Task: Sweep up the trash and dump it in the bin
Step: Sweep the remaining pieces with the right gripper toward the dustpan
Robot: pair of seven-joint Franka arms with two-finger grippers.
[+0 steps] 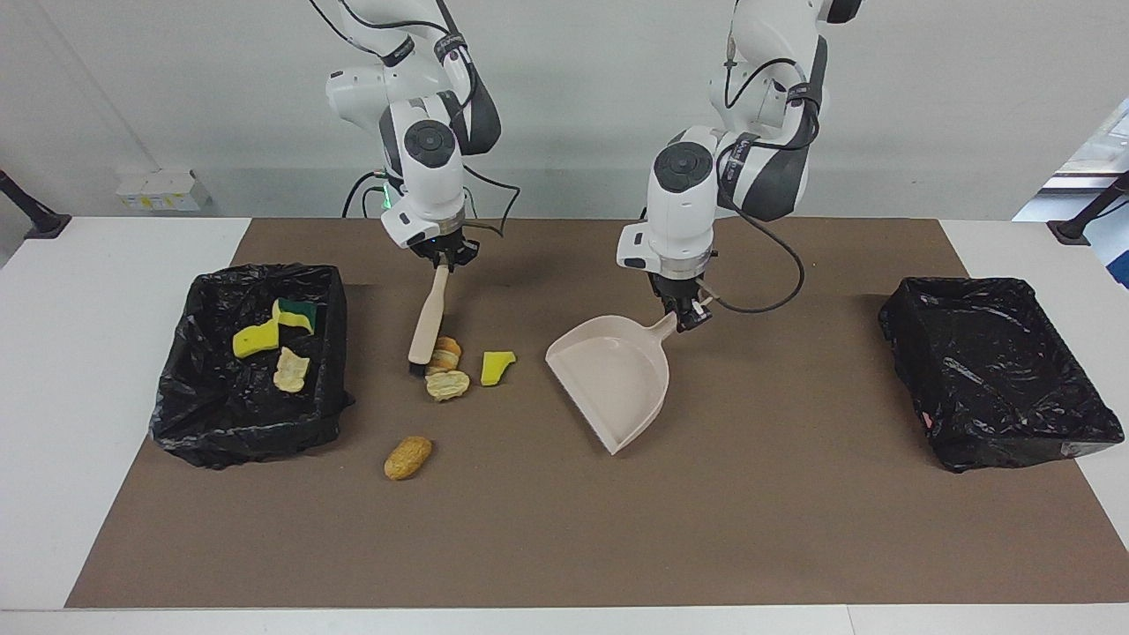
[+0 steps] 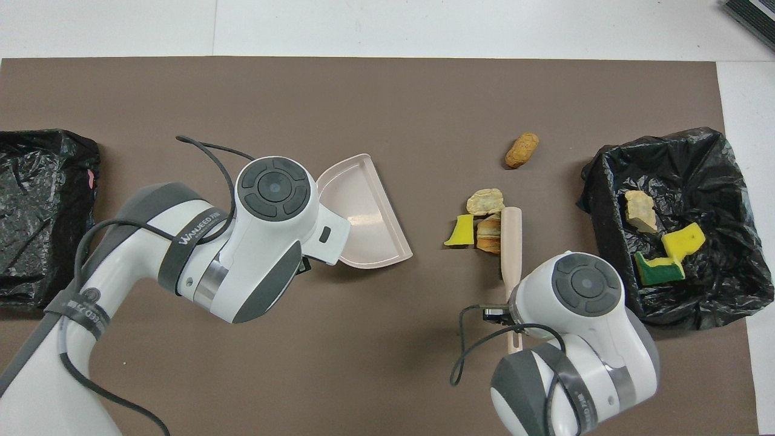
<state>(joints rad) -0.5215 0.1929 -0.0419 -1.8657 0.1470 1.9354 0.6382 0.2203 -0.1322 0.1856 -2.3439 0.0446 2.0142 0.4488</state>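
Brown matting covers my surface (image 1: pixel 794 529). My left claw (image 1: pixel 686 316) clamps the dustpan (image 1: pixel 613 384) handle, "WANJEED" on that arm; my right claw (image 1: pixel 445 257) clamps the brush (image 1: pixel 428 322), bristles against three trash bits (image 1: pixel 448 369) mid-surface.

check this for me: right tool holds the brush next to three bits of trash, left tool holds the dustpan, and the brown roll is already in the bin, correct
Not quite: the brown roll lies on the mat, outside the bin, as the facing view shows. The rest stands: the right tool holds the brush, the left tool the dustpan.
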